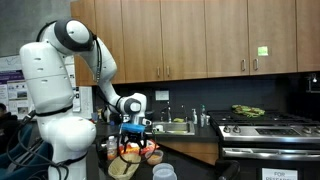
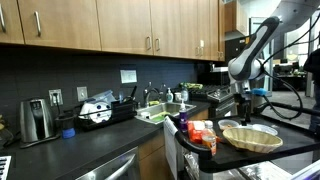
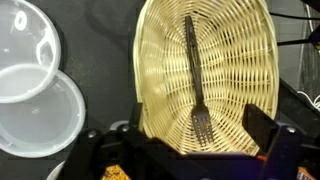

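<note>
A woven wicker basket (image 3: 235, 60) lies below my gripper (image 3: 200, 135) in the wrist view. A dark metal fork (image 3: 194, 75) lies inside it, tines toward the gripper. The gripper fingers stand apart on either side of the basket's near rim and hold nothing. In an exterior view the gripper (image 2: 243, 107) hangs just above the basket (image 2: 250, 137). In an exterior view the gripper (image 1: 135, 128) hovers over the basket (image 1: 124, 166) on the dark table.
Two clear plastic lids or bowls (image 3: 35, 85) lie beside the basket. Red and orange packets (image 2: 200, 133) sit near it. A sink (image 2: 165, 113), a toaster (image 2: 36, 120), a dish rack (image 2: 100, 112) and a stove (image 1: 265, 127) line the counter under wooden cabinets.
</note>
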Tool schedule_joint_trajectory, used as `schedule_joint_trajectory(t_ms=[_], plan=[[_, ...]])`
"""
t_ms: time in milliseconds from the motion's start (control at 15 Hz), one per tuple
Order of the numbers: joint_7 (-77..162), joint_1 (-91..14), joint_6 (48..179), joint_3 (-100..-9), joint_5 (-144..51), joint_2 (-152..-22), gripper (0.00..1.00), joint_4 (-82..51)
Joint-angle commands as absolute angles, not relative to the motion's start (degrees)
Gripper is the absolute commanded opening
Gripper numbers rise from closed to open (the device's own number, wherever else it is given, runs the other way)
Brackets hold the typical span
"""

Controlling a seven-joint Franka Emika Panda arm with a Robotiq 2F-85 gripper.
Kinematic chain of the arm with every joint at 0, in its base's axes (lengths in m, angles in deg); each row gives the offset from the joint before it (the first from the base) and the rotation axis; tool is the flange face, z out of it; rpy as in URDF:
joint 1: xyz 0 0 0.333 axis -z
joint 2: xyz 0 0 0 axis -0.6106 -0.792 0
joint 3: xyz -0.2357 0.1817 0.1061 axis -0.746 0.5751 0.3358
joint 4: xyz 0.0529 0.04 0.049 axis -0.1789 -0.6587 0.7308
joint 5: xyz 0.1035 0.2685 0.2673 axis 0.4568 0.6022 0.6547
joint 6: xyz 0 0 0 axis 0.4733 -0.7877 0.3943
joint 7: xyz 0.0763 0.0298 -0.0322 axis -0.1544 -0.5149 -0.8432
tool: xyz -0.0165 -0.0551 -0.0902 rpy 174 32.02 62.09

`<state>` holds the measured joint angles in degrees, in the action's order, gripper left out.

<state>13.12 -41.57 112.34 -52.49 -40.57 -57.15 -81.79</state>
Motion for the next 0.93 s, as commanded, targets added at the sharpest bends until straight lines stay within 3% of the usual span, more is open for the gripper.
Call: schedule_joint_trajectory(t_ms=[0,867], plan=[[11.9,-43.1,107.3,-52.8,-37.7,-52.7,1.0,-82.4],[15.4,-45.2,110.3,-50.2,-39.4,-51.0,1.0,-82.3]])
